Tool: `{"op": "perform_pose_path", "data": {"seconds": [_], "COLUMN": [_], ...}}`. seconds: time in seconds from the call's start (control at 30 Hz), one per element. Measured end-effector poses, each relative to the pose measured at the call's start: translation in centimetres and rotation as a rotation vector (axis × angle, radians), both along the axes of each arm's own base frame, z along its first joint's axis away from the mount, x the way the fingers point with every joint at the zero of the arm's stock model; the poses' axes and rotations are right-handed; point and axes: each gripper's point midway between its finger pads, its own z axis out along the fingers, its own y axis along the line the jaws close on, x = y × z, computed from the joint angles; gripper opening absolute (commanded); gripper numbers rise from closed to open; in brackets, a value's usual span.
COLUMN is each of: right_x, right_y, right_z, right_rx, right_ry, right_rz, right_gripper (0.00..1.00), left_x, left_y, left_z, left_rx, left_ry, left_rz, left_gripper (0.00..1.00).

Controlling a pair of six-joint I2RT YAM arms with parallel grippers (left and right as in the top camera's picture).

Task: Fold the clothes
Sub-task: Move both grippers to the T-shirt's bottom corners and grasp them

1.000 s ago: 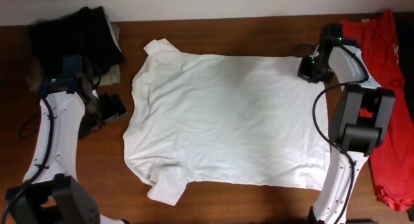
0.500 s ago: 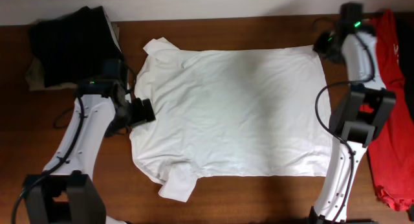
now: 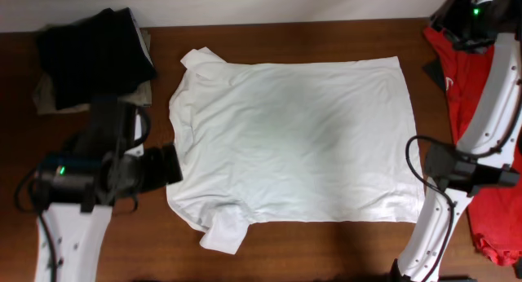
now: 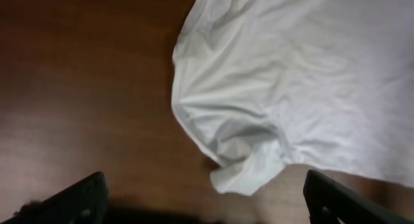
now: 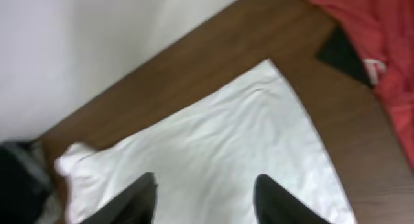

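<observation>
I see the T-shirt [image 3: 294, 143] plain white, the table [image 3: 326, 37] dark reddish-brown wood, the other shirt [image 3: 489, 221] red, one folded garment [image 3: 94, 46] black, the garment under it [image 3: 49, 99] beige, and my own fingers [image 4: 77, 198] black.

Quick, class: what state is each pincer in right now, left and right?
Left pincer: open, holding nothing.
Right pincer: open, holding nothing.

Robot lab: wooden table [image 3: 326, 249] flanked by robot arms [image 3: 499, 90].
</observation>
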Motion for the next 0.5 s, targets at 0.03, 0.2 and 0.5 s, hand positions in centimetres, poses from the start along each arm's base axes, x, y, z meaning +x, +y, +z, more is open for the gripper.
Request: {"op": "perform_pose_path", "data": {"seconds": [0.03,0.2,0.5], "right_x": [-0.7,-13.3,-25.3], "right_y": [0.8,8.0,4.1], "right_z": [1.1,6.8,-8.7], "right_rx": [0.007,-0.122,-0.242], "right_ry": [-0.013,0.026,0.464], "right_rz": [0.016,0.099,-0.050], "right_gripper": [0.57,0.67,0.99], "left_x": [-0.6,-2.8,-7.5], "left_y": [0.1,0.3,-5.9], "left_z": [0.3,0.6,-13.8], "left_rx": [0.001,0.001,-0.188], "left_ry": [-0.003,0.006,0.314], "left_rz": [-0.002,-0.003,-0.193], "left_gripper": [0.99,0.98,0.91]}}
